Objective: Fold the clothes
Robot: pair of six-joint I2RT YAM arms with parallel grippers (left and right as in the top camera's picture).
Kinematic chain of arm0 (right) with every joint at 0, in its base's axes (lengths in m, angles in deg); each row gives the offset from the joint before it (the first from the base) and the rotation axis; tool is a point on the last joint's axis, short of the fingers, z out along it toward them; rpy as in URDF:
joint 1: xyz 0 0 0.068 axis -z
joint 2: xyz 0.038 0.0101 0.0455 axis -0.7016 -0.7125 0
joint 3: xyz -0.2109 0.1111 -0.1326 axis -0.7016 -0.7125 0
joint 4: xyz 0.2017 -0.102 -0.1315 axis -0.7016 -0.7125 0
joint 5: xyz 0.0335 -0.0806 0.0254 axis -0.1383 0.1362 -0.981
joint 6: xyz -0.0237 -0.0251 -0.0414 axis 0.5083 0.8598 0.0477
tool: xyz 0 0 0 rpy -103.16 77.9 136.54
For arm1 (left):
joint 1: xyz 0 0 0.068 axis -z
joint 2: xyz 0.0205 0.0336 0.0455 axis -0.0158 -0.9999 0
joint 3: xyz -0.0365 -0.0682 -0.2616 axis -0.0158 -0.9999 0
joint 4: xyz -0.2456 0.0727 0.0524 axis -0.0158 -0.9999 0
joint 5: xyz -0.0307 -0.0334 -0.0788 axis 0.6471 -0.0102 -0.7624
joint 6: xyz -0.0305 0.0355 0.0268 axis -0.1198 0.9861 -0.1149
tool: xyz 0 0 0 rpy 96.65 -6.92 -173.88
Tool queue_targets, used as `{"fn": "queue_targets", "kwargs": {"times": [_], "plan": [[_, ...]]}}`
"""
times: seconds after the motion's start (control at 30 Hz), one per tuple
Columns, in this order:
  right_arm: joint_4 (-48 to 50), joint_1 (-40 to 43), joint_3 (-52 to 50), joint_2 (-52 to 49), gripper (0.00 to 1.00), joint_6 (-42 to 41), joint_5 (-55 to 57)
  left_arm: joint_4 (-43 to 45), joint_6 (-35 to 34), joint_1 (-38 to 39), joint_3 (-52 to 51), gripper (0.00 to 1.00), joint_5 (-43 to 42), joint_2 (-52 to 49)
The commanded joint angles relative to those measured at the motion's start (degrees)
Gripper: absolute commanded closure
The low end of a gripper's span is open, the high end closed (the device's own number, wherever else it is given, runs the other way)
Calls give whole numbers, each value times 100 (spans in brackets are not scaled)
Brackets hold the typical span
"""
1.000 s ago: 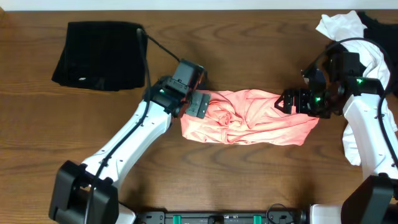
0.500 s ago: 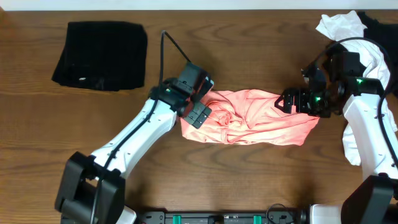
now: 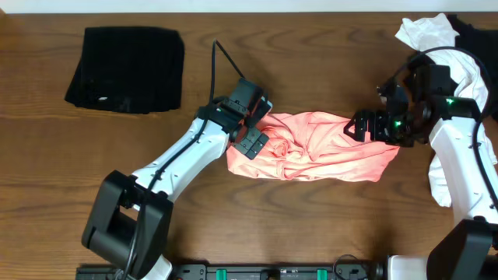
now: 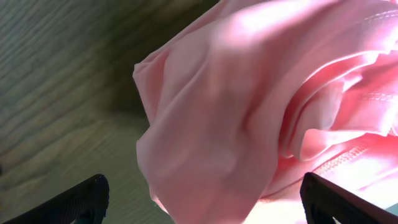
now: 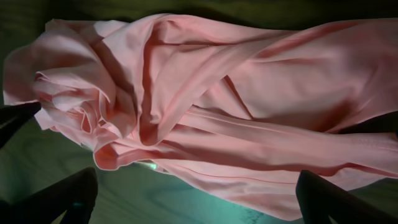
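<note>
The salmon-pink T-shirt (image 3: 315,157) lies crumpled in a long bunch at the table's middle. My left gripper (image 3: 252,141) hovers over its left end, open. In the left wrist view a rounded lobe of the shirt (image 4: 205,143) hangs between the wide-spread fingers (image 4: 84,198), and nothing is clamped. My right gripper (image 3: 364,127) sits at the shirt's right end, also open. The right wrist view has the shirt (image 5: 205,106) spread ahead of my right gripper (image 5: 199,199), its hem just beyond the fingertips (image 5: 339,200). A neat black rectangle (image 3: 124,68) rests at the far left.
White garments (image 3: 424,31) and a black one (image 3: 475,35) are heaped at the far right corner, behind the right arm. Bare wood table (image 3: 311,225) stretches in front of the shirt and between it and the black rectangle.
My left gripper has shifted right and turned, coming over the shirt's left end; its cable swung with it. The right arm and the shirt have stayed put.
</note>
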Motion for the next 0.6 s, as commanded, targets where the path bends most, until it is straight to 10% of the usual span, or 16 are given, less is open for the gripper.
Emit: {"fn": "queue_targets", "kwargs": {"times": [0.0,0.37,0.57], "plan": [[13,-52,-2,9,1,83,-13,57,101,13,20,1,-17,-109],[11,-52,-2,9,1,83,-9,269,101,9,20,10,52,-317],[-9,-52,-2,9,1,81,111,391,98,9,20,50,50,-317]]}}
